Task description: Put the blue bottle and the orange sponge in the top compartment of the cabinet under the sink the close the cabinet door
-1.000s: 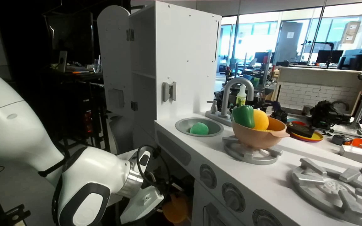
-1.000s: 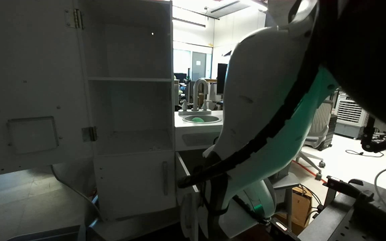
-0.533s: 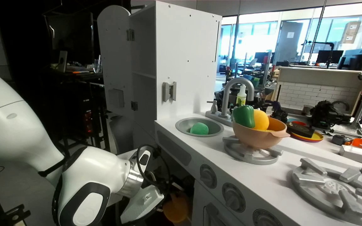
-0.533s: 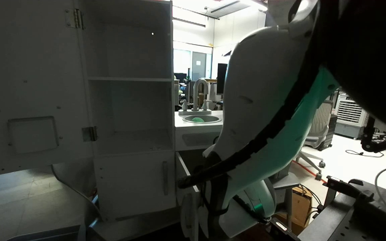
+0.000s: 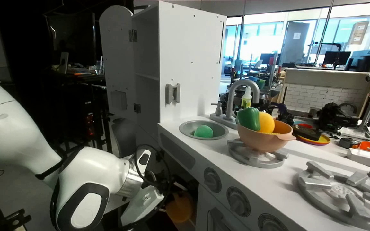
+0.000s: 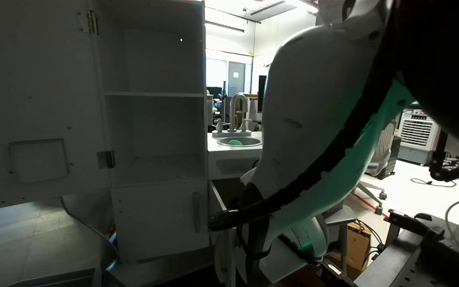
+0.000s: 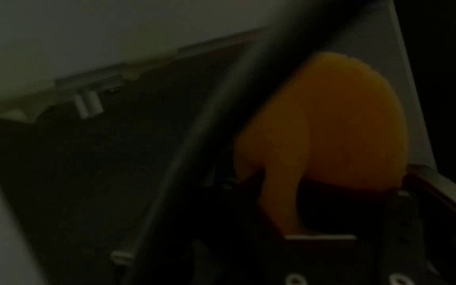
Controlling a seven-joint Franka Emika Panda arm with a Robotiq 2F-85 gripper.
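Beneath the sink (image 5: 220, 130), low at the front of the white cabinet (image 5: 176, 153), the end effector (image 7: 331, 198) is closed right down and looks to have the orange sponge (image 5: 179, 209) pinched by a narrow part, the round bulk sticking out ahead, though the wrist view is dark. Such a hold, I judge, suits feeding a soft thing into a low opening: the arm (image 5: 95, 166) reaches in from the left in an exterior view, under the edge of the table (image 5: 265, 183), presumably because the table covers the way from above. Whether the sponge is inside the low compartment or short of it, I cannot tell. The cabinet door (image 6: 216, 201) stands swung out toward the near side, probably to keep the path free. No blue bottle can be made out in any view. The table is pale and smooth; on it a peach bowl (image 5: 259, 142) of toy produce (image 5: 250, 118) sits on a burner (image 5: 254, 164), and a green ball (image 5: 204, 131) rests in the sink, which would stop it rolling. To the left of the sink, in both exterior views, rises a tall cupboard (image 5: 191, 54), and bright windows (image 5: 262, 41) light the room's far side.
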